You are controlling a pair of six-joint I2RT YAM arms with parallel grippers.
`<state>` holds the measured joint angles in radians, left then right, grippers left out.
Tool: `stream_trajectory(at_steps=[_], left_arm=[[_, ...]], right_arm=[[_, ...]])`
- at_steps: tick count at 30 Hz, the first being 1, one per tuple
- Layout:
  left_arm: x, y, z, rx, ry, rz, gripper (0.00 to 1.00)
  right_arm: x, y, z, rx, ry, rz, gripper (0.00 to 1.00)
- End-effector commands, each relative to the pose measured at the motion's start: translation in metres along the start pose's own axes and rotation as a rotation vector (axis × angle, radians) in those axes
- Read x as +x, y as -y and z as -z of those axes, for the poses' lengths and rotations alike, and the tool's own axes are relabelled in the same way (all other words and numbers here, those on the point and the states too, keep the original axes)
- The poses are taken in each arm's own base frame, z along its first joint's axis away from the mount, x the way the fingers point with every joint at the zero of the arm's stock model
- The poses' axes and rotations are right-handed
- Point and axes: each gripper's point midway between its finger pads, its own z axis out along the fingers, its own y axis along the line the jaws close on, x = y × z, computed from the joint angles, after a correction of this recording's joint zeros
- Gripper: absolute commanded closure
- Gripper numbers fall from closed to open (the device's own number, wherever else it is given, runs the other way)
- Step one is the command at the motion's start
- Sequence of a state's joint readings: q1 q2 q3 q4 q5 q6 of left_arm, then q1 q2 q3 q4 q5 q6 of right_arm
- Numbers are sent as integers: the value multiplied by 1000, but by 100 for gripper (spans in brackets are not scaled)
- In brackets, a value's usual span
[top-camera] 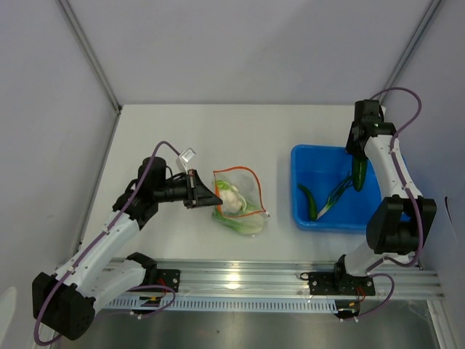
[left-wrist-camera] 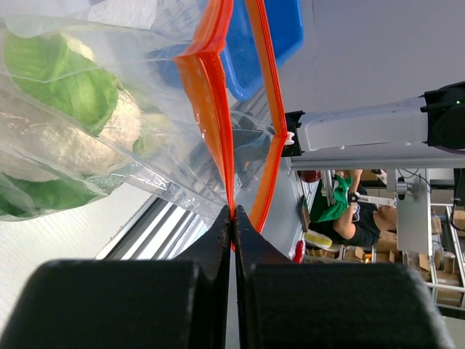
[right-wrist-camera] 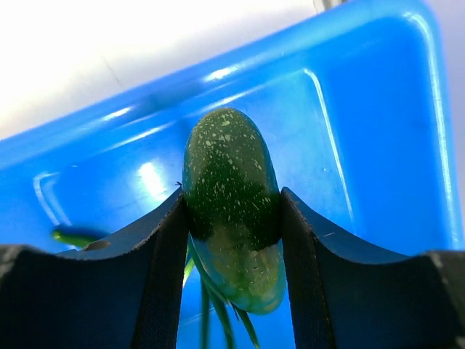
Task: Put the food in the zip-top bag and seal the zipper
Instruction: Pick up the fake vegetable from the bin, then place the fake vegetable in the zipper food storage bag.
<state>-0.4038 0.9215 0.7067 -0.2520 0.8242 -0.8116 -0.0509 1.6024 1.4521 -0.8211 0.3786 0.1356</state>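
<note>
"Zip-top bag — where does it lie?"

"Left of centre on the white table. It is a small clear pouch of crinkly, glossy plastic, right at the tip of the left arm and well apart from the blue rectangular plastic bin to its right."

"And its mouth?"

"Gaping. The thin orange-red plastic zipper runs round it in a loop with its two strips parted. In the left wrist view they come together in a sharp fold."

"What has the left arm got hold of?"

"That fold. The left gripper is clamped on the zipper's corner, jaws pressed together with only the strip between them."

"Anything inside the bag?"

"Yes — a leafy vegetable with bright green leaves and pale whitish stalks, pressed against the wrinkled plastic wall."

"Further right?"

"On the bin's floor lie a curved dark green pod and a long thin green stalk with a pale end. Over the bin's right side the right gripper pinches a rounded dark green vegetable with pale speckles. Both fingers press against its sides. Its paler end points down into the bin; whether it touches the floor I cannot tell."
</note>
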Motion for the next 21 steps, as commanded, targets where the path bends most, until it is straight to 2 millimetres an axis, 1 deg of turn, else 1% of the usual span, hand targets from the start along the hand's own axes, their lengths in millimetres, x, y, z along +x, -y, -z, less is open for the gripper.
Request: stream_trajectory(at_steps=[1,2,3,4,5,6,7,8,9,11,12,13,14,15,17,18,20,21], left_arm=[[1,9,3,21,5,-26,100],[1,9,4,22,6,-27,99],[1,9,4,22,6,-26,100],[1,10,4,24,5,-26,100],[1,10,4,25,6,-25,99],[1,9,4,22,6,-23,100],[0,10,4,24,10,-29,99],[1,9,4,22,10,-25,100],[2,9,4,21,9,-25,100],[1,8,4,19,14,-25,99],[1,9,4,20,15,-27,99],[1,9,5,20,17,-28,99],[0,9,5,16,24,-30,99],[-1,9,5,15,25,-30,99],[-4,13,6,19,34,-35,99],[-4,13,5,18,36,-33,99],[-7,16,6,22,43,-39,99],[-6,14,6,16,44,-34,99]], right_arm=[[-13,5,28,5,40,-11,100],[-18,0,39,-15,70,-3,100],[-21,-1,45,-21,85,-1,100],[-29,-4,56,-39,110,-7,100],[-32,-19,68,-82,128,18,100],[-32,-24,75,-106,126,29,100],[-34,-34,84,-149,132,27,100],[-42,-40,96,-177,160,21,100],[-43,-57,110,-225,177,41,100],[-47,-74,129,-281,206,56,100],[-53,-90,151,-336,240,73,100],[-55,-101,163,-376,256,83,100],[-61,-112,182,-438,286,81,100],[-56,-131,200,-499,299,114,100],[-51,-154,221,-596,296,137,100],[-48,-170,241,-656,312,160,100],[-40,-185,258,-713,311,183,100],[-35,-194,268,-757,308,194,100]])
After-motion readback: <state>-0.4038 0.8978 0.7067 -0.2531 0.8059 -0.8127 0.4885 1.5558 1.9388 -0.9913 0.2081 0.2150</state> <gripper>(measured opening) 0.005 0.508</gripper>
